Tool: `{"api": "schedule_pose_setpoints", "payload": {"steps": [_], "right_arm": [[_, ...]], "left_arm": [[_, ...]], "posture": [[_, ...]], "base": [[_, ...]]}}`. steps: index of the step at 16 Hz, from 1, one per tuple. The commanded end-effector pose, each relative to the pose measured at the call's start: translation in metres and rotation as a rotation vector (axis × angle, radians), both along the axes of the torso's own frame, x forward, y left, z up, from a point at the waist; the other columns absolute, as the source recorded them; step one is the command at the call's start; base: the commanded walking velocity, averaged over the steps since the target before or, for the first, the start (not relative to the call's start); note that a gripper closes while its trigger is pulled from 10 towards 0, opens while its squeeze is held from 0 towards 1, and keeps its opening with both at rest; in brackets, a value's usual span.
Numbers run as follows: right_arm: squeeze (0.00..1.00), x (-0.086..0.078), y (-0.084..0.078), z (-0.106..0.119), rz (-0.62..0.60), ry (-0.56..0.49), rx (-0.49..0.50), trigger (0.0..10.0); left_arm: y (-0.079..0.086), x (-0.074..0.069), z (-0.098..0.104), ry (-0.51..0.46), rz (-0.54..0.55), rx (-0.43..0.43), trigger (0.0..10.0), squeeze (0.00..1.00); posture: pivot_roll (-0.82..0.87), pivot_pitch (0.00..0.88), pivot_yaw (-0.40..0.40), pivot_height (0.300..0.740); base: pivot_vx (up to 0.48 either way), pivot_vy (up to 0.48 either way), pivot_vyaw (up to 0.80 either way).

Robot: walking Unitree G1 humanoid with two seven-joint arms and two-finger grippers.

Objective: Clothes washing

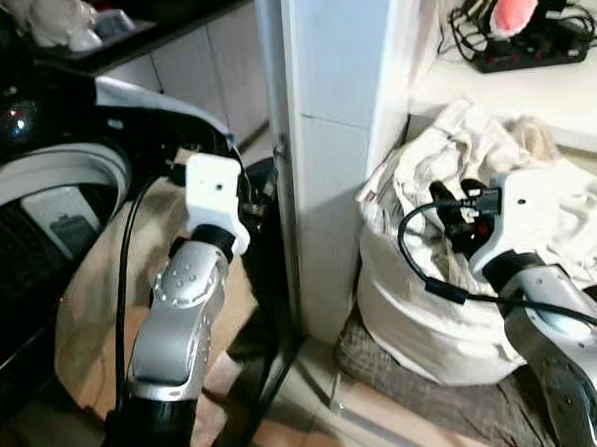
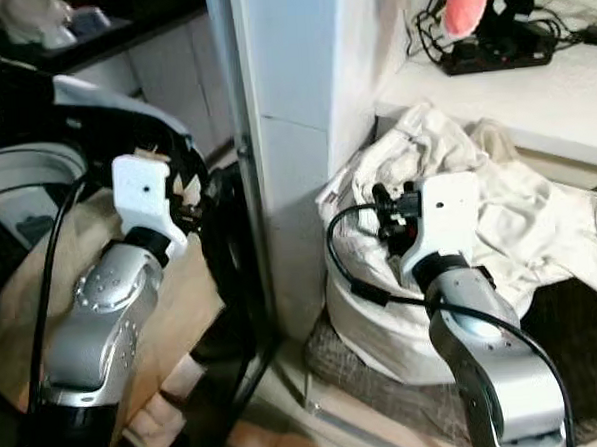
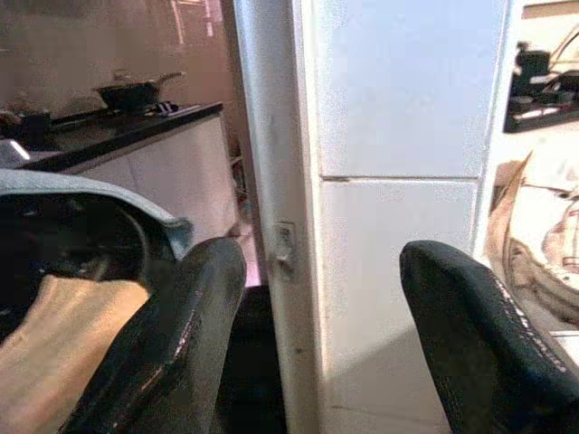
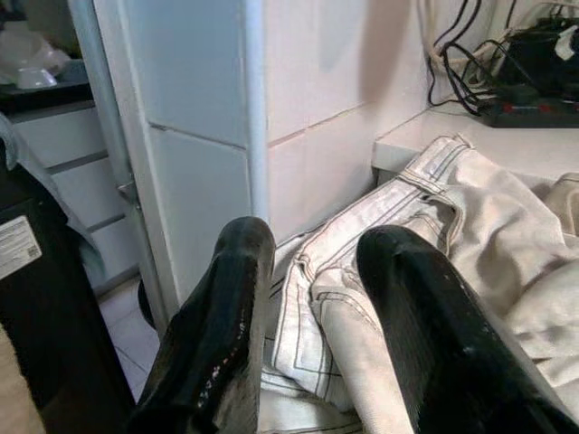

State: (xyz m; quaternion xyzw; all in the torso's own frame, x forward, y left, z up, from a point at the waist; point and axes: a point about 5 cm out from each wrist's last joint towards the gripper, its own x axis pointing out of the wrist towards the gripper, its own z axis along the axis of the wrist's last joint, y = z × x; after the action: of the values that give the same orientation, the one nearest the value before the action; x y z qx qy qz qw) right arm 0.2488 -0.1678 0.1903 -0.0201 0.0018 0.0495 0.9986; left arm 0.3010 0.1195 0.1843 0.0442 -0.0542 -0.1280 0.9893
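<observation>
1. The pile of pale clothes [image 1: 538, 201] lies heaped on top of a white laundry basket [image 1: 414, 318], to the right of a white tiled pillar [image 1: 337, 101] and below a white ledge [image 1: 532, 91].
2. In the right wrist view the uppermost garment is a pair of off-white jeans [image 4: 425, 208] with stitched seams, lying against the corner of the pillar.
3. The right gripper [image 1: 455, 197] is at the left edge of the pile, its jaws open, with the jeans between and beyond its fingers [image 4: 226, 334]; I cannot tell whether they touch the cloth.
4. The basket stands on a grey mat [image 1: 438, 396] on the floor.
5. The left gripper [image 3: 317, 344] is held up on the other side of the pillar, jaws wide open and holding nothing, pointing at the pillar's metal edge strip [image 3: 271, 181].
6. Further left is the dark washing machine [image 1: 37, 197] with a tan cloth [image 1: 92, 304] hanging at its front.
7. On the ledge sits a black power strip [image 1: 530, 46] with tangled cables.
</observation>
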Motion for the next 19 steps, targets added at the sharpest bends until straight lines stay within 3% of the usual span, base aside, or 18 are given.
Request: {"api": "schedule_pose_setpoints", "payload": {"steps": [1, 2, 7, 10, 11, 13, 14, 17, 19], "right_arm": [[0.00, 0.001, 0.000, 0.001, -0.002, 0.011, -0.003, 10.0], [0.00, 0.002, -0.001, 0.000, -0.013, 0.022, 0.006, 10.0], [0.00, 0.005, -0.005, 0.002, -0.052, 0.043, 0.009, 10.0], [0.00, 0.013, -0.013, 0.007, -0.014, 0.054, -0.043, 10.0], [1.00, 0.020, -0.025, 0.004, -0.002, 0.104, -0.103, 10.0], [1.00, 0.035, -0.063, -0.001, -0.058, 0.227, -0.276, 10.0], [1.00, 0.041, -0.082, 0.000, -0.103, 0.277, -0.315, 10.0], [1.00, 0.053, -0.125, 0.007, -0.209, 0.365, -0.358, 10.0], [1.00, 0.060, -0.148, -0.014, -0.199, 0.491, -0.344, 10.0]], "left_arm": [[0.004, 0.003, -0.001, 0.017, 0.020, 0.009, 10.0, 0.00], [0.005, 0.004, -0.001, 0.035, 0.017, -0.033, 10.0, 0.00], [0.001, 0.005, 0.001, 0.027, -0.030, -0.006, 10.0, 0.00], [-0.001, 0.006, 0.000, 0.048, -0.070, -0.026, 10.0, 0.00], [-0.007, 0.004, -0.001, 0.052, -0.143, -0.035, 10.0, 0.00], [-0.023, -0.008, 0.000, 0.051, -0.358, -0.043, 10.0, 0.00], [-0.027, -0.012, 0.002, 0.046, -0.417, -0.029, 10.0, 0.00], [-0.034, -0.016, 0.006, 0.038, -0.515, -0.012, 10.0, 0.00], [-0.040, -0.024, 0.005, 0.085, -0.626, -0.039, 10.0, 0.00]], "posture": [[-0.13, 0.000, 0.059, 0.740], [-0.13, 0.000, 0.061, 0.740], [-0.13, 0.000, 0.065, 0.740], [-0.14, 0.000, 0.074, 0.740], [-0.15, 0.000, 0.078, 0.740], [-0.15, 0.000, 0.081, 0.740], [-0.15, 0.000, 0.081, 0.740], [-0.15, 0.000, 0.085, 0.740], [-0.15, 0.000, 0.093, 0.740]], "base": [[0.000, -0.480, 0.00], [0.000, 0.000, 0.00], [0.000, 0.000, 0.00], [0.000, 0.000, 0.00], [0.000, 0.000, 0.00], [0.000, 0.000, 0.00], [0.000, 0.000, 0.00], [0.000, 0.000, 0.00], [0.000, 0.000, 0.00]]}}
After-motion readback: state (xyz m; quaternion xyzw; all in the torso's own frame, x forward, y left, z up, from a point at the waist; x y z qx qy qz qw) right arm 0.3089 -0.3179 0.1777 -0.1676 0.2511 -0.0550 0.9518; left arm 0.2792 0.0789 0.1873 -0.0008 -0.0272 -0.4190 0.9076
